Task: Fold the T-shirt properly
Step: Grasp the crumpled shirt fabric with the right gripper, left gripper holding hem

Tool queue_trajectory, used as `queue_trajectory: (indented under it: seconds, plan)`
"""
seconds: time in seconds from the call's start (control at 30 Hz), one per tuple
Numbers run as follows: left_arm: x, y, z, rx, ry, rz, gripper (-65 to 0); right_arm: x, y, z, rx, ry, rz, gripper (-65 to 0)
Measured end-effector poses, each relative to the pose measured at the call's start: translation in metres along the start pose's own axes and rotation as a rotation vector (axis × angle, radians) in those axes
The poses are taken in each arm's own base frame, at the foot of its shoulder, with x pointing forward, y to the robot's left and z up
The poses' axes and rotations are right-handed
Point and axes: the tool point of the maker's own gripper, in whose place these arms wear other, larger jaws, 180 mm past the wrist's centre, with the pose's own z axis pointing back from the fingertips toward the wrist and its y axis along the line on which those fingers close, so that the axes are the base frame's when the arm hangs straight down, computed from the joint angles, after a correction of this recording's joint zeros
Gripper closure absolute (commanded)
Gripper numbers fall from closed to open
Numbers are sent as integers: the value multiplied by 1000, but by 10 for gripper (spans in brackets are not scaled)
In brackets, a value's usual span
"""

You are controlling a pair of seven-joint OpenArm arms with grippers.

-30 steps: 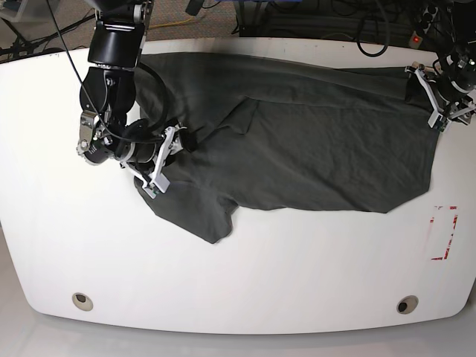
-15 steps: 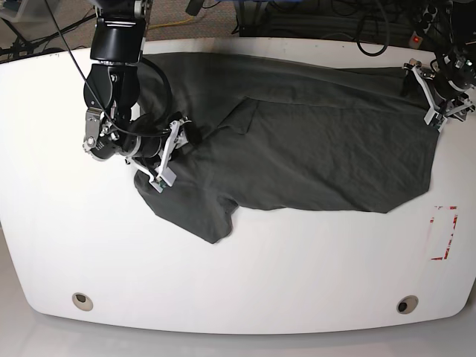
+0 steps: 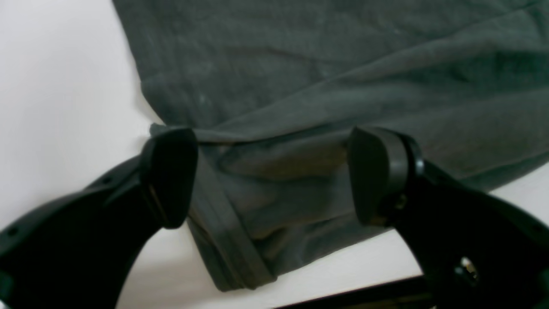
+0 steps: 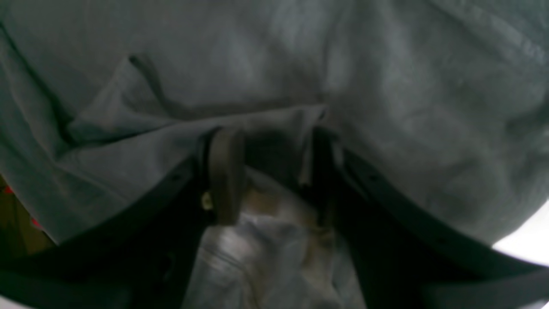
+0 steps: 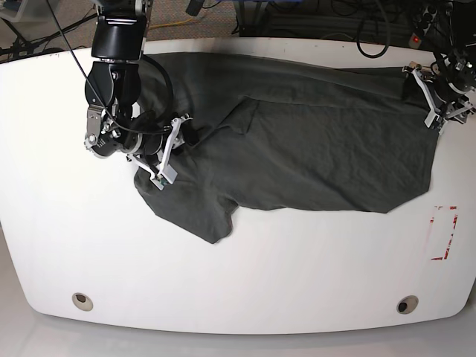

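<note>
I see the T-shirt [image 5: 297, 141] spread across the white counter [image 5: 238, 275]. My right end effector [image 4: 270, 171] is closing on a fabric fold; my left end effector [image 3: 270, 176] gapes wide astride the hem corner.

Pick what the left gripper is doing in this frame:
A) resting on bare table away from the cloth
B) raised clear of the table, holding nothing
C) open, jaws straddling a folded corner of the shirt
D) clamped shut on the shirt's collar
C: in the left wrist view, the left gripper has its jaws spread wide around a folded corner of the T-shirt.
</note>
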Motion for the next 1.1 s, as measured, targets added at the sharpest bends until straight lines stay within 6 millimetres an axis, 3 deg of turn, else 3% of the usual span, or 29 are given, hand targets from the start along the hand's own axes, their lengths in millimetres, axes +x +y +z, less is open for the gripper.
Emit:
queue_trajectory:
  seconds: [0.07,0.13,0.3,0.63,0.83,1.1]
  plan:
    - [0,0,0,0,1,0,-511,1,3,-2,6,-3,-2,-293]
    - [0,0,0,0,-1,0,-511,2,6,-4,13,-6,-3,-255]
    - [0,0,0,0,0,0,-511,0,11,-6,28,-7,-12,-54]
    - [0,1,0,2,0,-2,-511,4,18,-6,36,-25,-9,-43]
    - [1,1,0,3,-1,-3,-511,34,16,13,-7,-127,49,-43]
    - [0,1,0,2,1,-2,-511,48,13,16,-13,-169,59,-59]
